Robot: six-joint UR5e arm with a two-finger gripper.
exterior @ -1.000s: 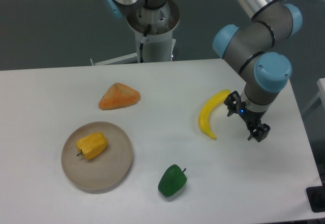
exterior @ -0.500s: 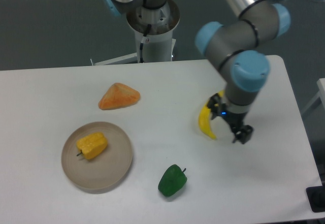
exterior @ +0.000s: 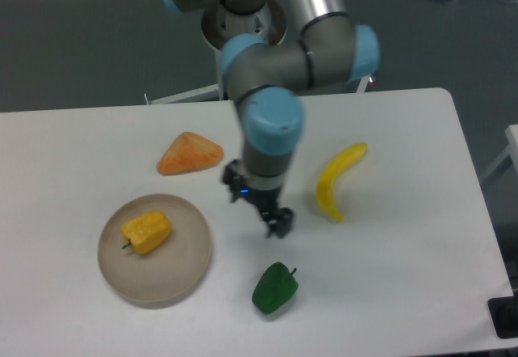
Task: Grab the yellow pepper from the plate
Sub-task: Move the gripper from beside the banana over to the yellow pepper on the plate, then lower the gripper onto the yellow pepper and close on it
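Even, bright overhead light, soft faint shadows, slightly blurry and low-resolution throughout.

The arm bends down over mid-table, its dark tool (exterior: 278, 224) hanging low, finger spacing unclear.

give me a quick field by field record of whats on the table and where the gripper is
target: yellow pepper, lying on the plate, stem toward the left
plate position: front left of the table
gripper: above the table between the plate and the banana, holding nothing, finger state unclear
green pepper: front centre, just below the gripper in the image
orange wedge: behind the plate
task status: pepper not yet grasped
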